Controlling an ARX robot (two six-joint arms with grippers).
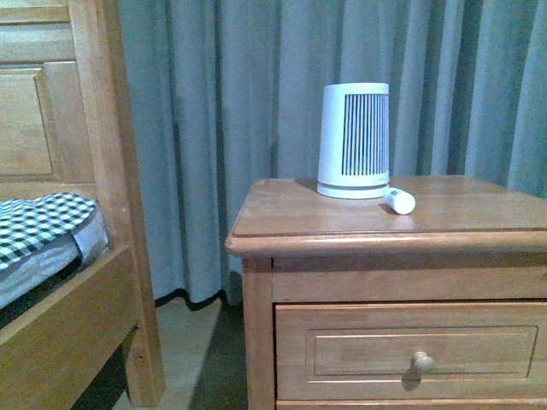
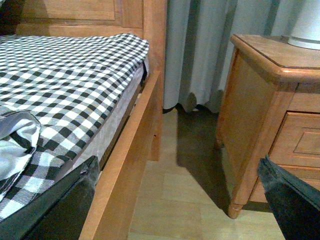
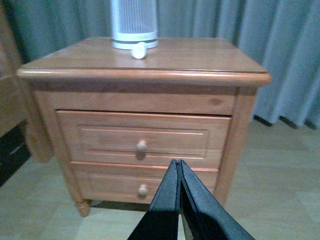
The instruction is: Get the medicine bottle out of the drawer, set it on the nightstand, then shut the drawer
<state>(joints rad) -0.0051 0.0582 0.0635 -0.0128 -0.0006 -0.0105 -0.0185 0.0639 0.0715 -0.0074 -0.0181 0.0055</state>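
- On top of the small honey-brown wooden nightstand [image 1: 342, 218], around the middle: tiny white plastic medicine bottle [image 1: 400, 201], finger-shaped, rounded at the cap end.
- Lying on its side, touching or just beside the base of a larger white tapered appliance with dark vertical slats [image 1: 354, 141]; long axis roughly back to front, rounded end toward the nightstand's front edge.
- Upper honey-brown drawer with recessed panel and round knob [image 3: 142, 146] fully shut, flush with the cabinet front; shorter lower drawer [image 3: 143, 190] shut as well.
- Behind, grey-blue pleated curtains [image 1: 222, 128]; pale wood-look floor [image 2: 175, 200]; beside the nightstand, a wooden bed frame [image 1: 94, 171] with black-and-white checked bedding [image 2: 65, 85].
- Right gripper [image 3: 178, 167] pinched closed, empty, in front of the drawers and clear of them.
- Left gripper [image 2: 177, 185] spread wide, empty, between bed and nightstand.
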